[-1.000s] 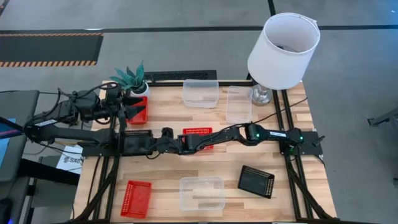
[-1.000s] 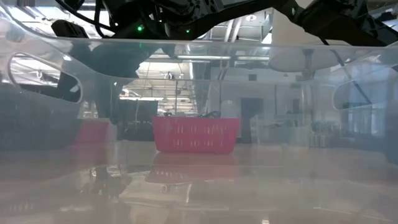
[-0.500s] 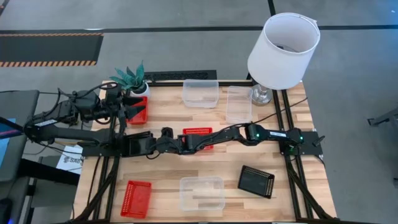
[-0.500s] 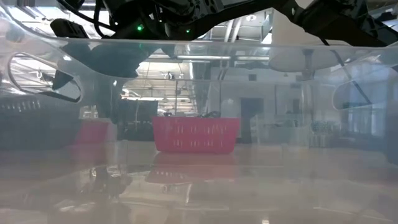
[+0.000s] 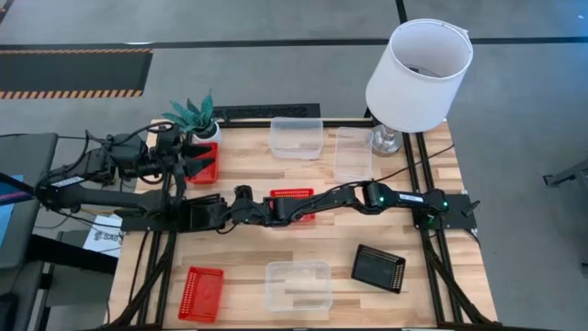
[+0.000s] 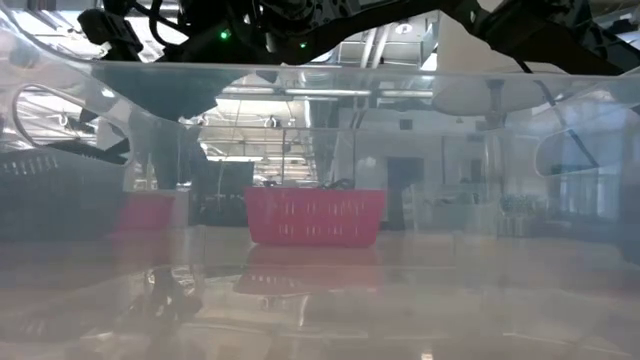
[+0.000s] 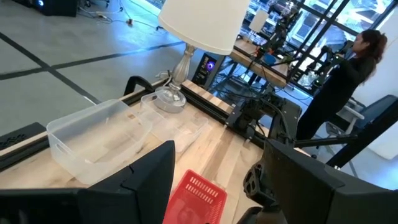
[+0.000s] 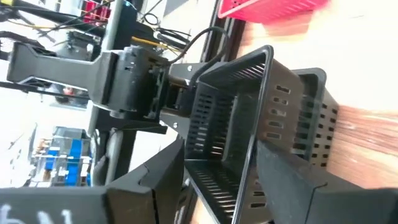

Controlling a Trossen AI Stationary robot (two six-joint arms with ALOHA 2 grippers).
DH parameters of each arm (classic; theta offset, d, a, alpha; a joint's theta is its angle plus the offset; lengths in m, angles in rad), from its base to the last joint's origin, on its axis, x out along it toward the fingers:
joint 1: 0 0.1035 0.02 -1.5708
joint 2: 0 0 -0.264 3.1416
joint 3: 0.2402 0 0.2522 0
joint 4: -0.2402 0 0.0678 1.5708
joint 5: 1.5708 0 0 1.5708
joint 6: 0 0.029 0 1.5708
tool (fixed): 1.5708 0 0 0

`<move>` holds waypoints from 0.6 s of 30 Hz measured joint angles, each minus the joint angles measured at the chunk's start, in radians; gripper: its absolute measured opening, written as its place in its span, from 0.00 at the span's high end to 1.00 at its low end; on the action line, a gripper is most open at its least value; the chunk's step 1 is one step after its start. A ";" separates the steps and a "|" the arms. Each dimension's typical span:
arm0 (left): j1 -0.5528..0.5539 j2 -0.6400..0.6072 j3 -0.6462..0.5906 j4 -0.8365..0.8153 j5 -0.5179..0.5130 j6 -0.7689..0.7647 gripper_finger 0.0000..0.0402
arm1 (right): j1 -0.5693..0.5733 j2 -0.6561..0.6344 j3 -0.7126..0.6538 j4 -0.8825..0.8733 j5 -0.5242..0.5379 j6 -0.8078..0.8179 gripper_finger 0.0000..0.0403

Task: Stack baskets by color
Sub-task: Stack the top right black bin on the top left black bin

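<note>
Right pincer (image 5: 237, 204): reached far across the worktop (image 5: 303, 248), fingers spread on either side of the near wall of a black basket (image 8: 261, 118). The wrist view shows that basket tipped, sitting partly into a second black one; the wall stands between the fingers, but whether they touch it cannot be told.

Judged step: placing the second black basket onto the first at the black stack (image 5: 204, 213), which lies just beside the middle red basket (image 5: 292, 196) (on the side away from the lamp (image 5: 418, 74)). The upper basket looks not fully seated.

Left pincer (image 5: 188, 154): fingers wide apart, holding nothing, hanging by a red basket (image 5: 204, 163) next to the potted plant (image 5: 195, 115). Waiting.

Other baskets, placed from the lamp:
- two clear ones just beside its base, one (image 5: 296, 137) toward the plant, one (image 5: 352, 153) nearer the lamp foot;
- third black basket (image 5: 378, 268) well apart, on the front half of the worktop;
- a clear basket (image 5: 298, 285) and a third red one (image 5: 201, 292) along the front edge.

Next move, as a judgement: the right pincer should back off clear of the wall and check that the upper basket drops level; a nudge may be needed. Then fetch the lone black basket. Red and clear sets not yet gathered.

A person (image 7: 345, 68) stands in the room beyond.
</note>
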 joint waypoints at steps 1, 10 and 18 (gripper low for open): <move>0.000 0.000 0.000 0.000 0.003 0.000 0.42 | 0.000 0.000 0.000 -0.014 -0.004 -0.001 0.47; 0.000 0.000 0.000 -0.001 0.024 0.000 0.42 | -0.001 -0.021 0.019 -0.107 -0.021 -0.071 0.47; 0.000 0.000 0.000 0.000 0.024 0.001 0.42 | 0.000 -0.028 0.063 -0.066 -0.002 -0.129 0.47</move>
